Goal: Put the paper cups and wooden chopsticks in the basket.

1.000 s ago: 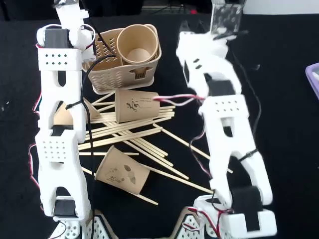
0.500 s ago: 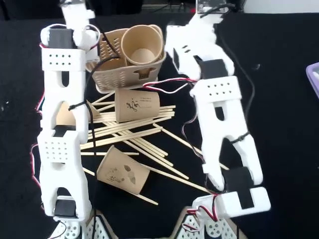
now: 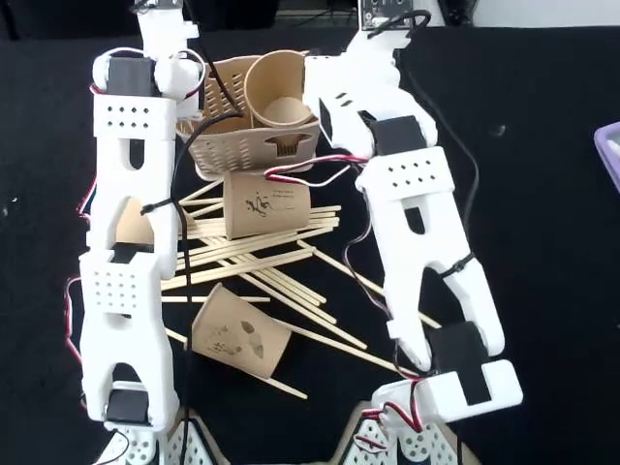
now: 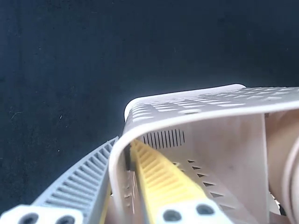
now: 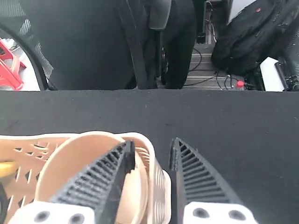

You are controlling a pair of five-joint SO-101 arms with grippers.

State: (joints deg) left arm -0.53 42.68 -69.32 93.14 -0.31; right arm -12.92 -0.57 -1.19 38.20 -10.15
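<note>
The beige basket (image 3: 242, 145) stands at the back of the table with one paper cup (image 3: 281, 97) upright inside it. My left gripper (image 4: 124, 142) is shut on the basket's wall (image 4: 196, 135), grey finger outside, yellow finger inside. My right gripper (image 5: 152, 147) is open astride the opposite rim (image 5: 152, 161), one black finger inside the cup (image 5: 70, 163), the other outside the basket. A second cup (image 3: 263, 205) lies on the pile of wooden chopsticks (image 3: 252, 262). A third (image 3: 237, 334) lies nearer the front, and another (image 3: 136, 225) is half hidden under the left arm.
Both white arms stretch from the front edge toward the basket, either side of the chopstick pile. A purple object (image 3: 610, 155) sits at the table's right edge. Bare black cloth lies on the right. Bags and cables are behind the table.
The right arm swung left and its gripper came down over the basket's right rim and cup. The left arm and the basket shifted slightly right.
</note>
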